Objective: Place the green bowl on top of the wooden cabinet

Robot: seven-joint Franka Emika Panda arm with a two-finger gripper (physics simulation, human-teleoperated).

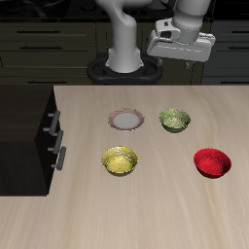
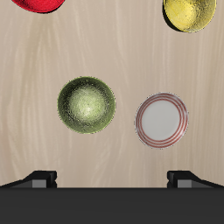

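Green bowl [image 1: 175, 120] sits on the table [image 1: 156, 209] beside the pink-rimmed plate [image 1: 126, 120], almost straight beneath my empty, wide-spread pincer [image 1: 181, 51] hanging high above, so I judge a descent comes first.

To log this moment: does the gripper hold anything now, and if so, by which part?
Nothing is held. The gripper hangs open in the air, above and behind the green bowl, which sits untouched on the table.

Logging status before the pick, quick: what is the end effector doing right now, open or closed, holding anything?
End effector: open, fingers spread wide, holding nothing, raised above the table near the green bowl.
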